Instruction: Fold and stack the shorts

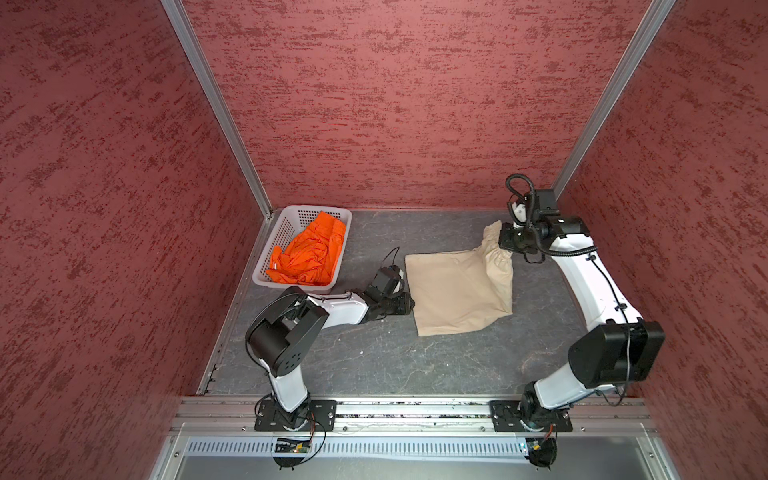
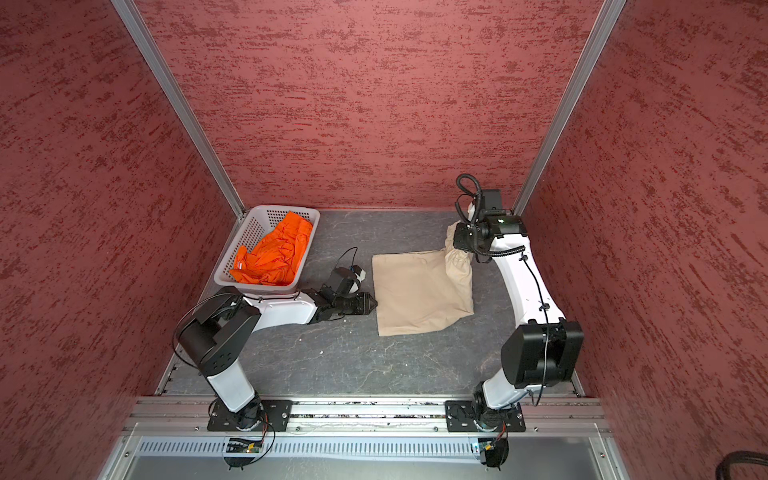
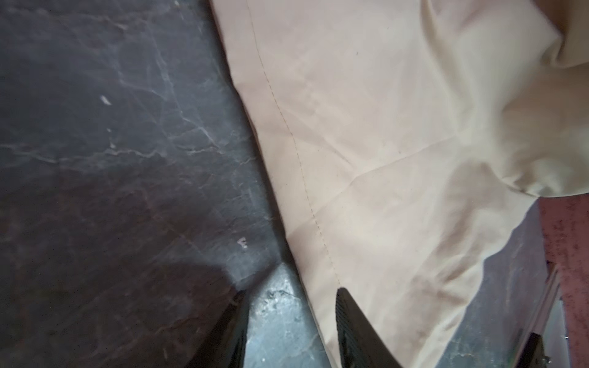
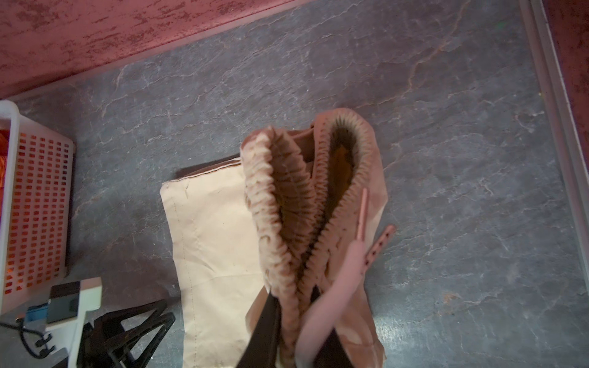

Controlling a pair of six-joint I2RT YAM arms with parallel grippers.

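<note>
Nearest, the left gripper (image 1: 410, 308) lies low on the dark table (image 1: 374, 361), right at the near-left hem of the beige shorts (image 1: 457, 291). In the left wrist view its fingers (image 3: 237, 318) stand partly apart, one over bare table and the other over the stitched edge of the cloth. Nothing is pinched between them. Both fingers are cut off by the frame, and whether the cloth-side one presses the fabric I cannot tell.

The beige shorts lie mostly flat, right of the table's middle, with only their far-right end raised. There the right gripper (image 4: 293, 299) is clamped on the gathered waistband (image 4: 277, 204), a finger on either side of the bunched elastic. In both top views its fingertips are hidden under its own wrist. A white drawstring (image 4: 347, 270) hangs beside the grip, blurred.

In the far-left corner stands the white perforated basket (image 1: 286, 226). The orange shorts (image 1: 309, 253) lie crumpled inside it. The left arm's elbow overlaps the basket's near rim. In the right wrist view the basket is cut off, and the orange shows through its holes and inside its rim.
</note>
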